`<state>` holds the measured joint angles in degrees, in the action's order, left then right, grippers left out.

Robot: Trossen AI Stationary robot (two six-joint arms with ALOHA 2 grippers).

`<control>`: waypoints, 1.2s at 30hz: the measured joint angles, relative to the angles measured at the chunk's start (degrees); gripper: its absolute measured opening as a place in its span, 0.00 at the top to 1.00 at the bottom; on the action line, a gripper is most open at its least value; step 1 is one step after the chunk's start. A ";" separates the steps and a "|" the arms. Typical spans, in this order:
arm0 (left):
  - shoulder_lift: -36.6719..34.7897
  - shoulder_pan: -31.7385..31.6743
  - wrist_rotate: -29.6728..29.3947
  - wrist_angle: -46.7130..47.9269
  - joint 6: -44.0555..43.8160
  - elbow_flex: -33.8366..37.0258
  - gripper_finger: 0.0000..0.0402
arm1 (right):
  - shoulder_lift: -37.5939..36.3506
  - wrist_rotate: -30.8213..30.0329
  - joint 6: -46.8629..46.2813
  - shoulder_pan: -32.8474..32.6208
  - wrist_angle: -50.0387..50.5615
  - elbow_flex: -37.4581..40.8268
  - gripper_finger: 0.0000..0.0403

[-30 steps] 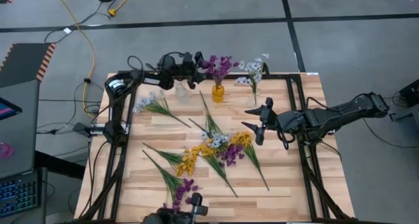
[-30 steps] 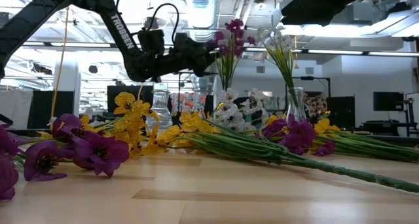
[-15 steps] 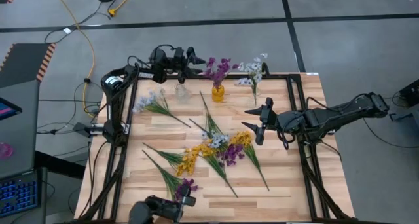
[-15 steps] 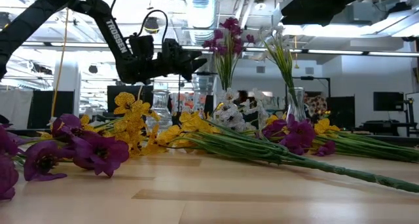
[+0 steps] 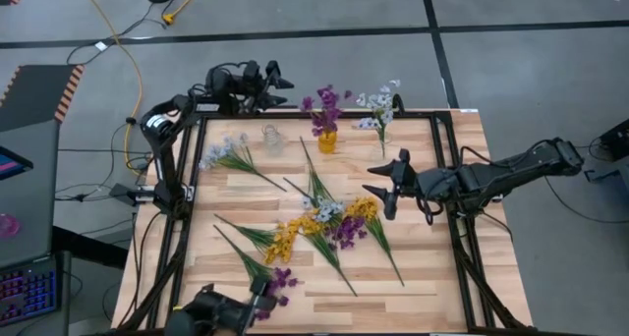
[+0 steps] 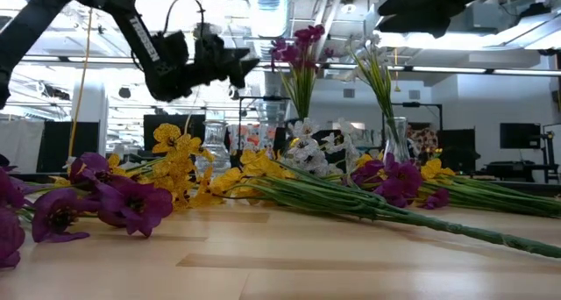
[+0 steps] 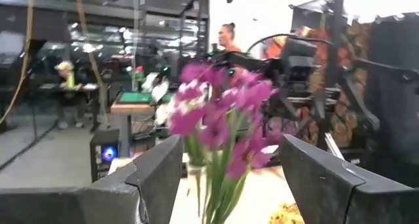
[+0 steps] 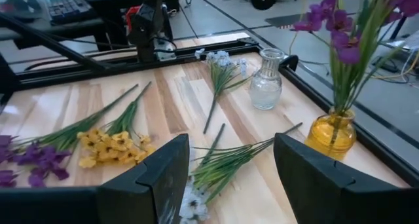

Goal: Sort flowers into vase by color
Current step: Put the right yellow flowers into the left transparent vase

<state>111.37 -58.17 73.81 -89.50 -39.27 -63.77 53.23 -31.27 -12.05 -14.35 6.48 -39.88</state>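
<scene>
Our left claw (image 5: 280,84) hangs open and empty off the tabletop's (image 5: 423,267) 11 o'clock edge. Purple flowers (image 5: 322,108) stand upright in the amber vase (image 5: 326,140) at 12. Loose sprigs (image 5: 329,223) lie mid-tabletop, stems mostly running 11 to 5. Our right claw (image 5: 381,189) gapes empty at 3.

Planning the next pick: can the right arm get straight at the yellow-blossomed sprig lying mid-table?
Probably yes. The right gripper hangs open just beside the yellow-blossomed sprig, with nothing standing between them, though its stem crosses the purple sprig in the pile.
</scene>
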 joint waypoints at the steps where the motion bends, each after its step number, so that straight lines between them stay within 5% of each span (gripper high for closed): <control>1: -1.01 0.00 0.37 0.03 0.25 0.00 0.40 | 0.00 0.03 -0.01 -0.21 -0.01 0.00 0.38; 10: -12.18 0.00 5.20 0.12 -2.45 0.60 0.40 | 0.00 0.08 -6.10 -1.86 0.83 -0.02 0.38; 16: -20.10 -0.13 4.87 6.42 1.14 6.93 0.40 | 0.00 0.07 -14.99 -1.82 7.68 -0.02 0.38; 29: -37.25 1.77 -8.05 19.94 13.77 26.97 0.40 | 0.24 3.15 -27.67 -1.82 14.83 -0.02 0.38; 36: -51.41 6.12 -20.01 42.84 29.85 34.98 0.40 | 3.49 4.28 -28.49 -1.88 15.39 -0.02 0.38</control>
<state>59.95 -52.05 53.80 -46.67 -9.42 -28.79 56.72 -26.99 -40.55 -16.23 21.87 -39.90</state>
